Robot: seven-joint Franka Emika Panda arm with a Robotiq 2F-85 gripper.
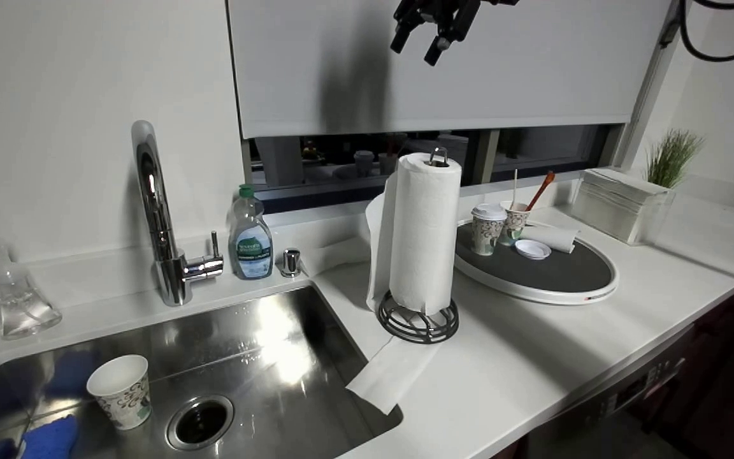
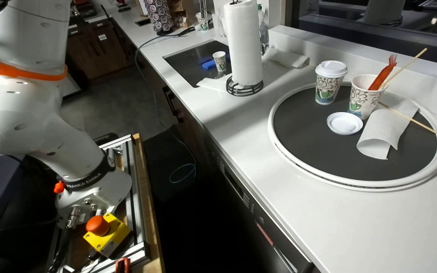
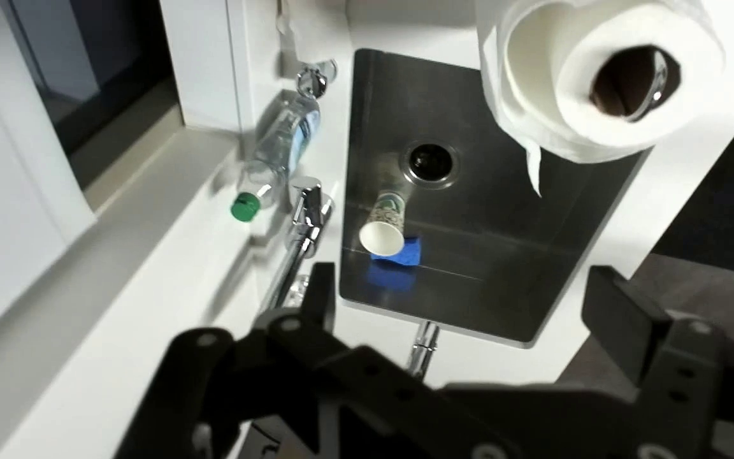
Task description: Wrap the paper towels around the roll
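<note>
The roll (image 1: 427, 236) is a tall white cylinder standing upright on a dark wire holder in both exterior views (image 2: 244, 45). The paper towels (image 1: 380, 236) hang loose off the roll's sink side. In the wrist view the loose sheet (image 3: 529, 57) forms an open loop away from the roll (image 3: 574, 95), with a thin tail hanging down. A flat white strip (image 1: 399, 373) lies under the holder and reaches over the sink edge; I cannot tell if it joins the sheet. My gripper (image 1: 417, 50) is open and empty, high above the roll; its fingers (image 3: 466, 293) are wide apart.
The sink (image 1: 265, 357) holds a paper cup (image 1: 122, 392) and a blue sponge (image 1: 51, 437). A faucet (image 1: 153, 210) and soap bottle (image 1: 252, 239) stand behind it. A round turntable (image 2: 355, 182) carries cups and a curled paper. A white cloth (image 2: 286, 57) lies by the wall.
</note>
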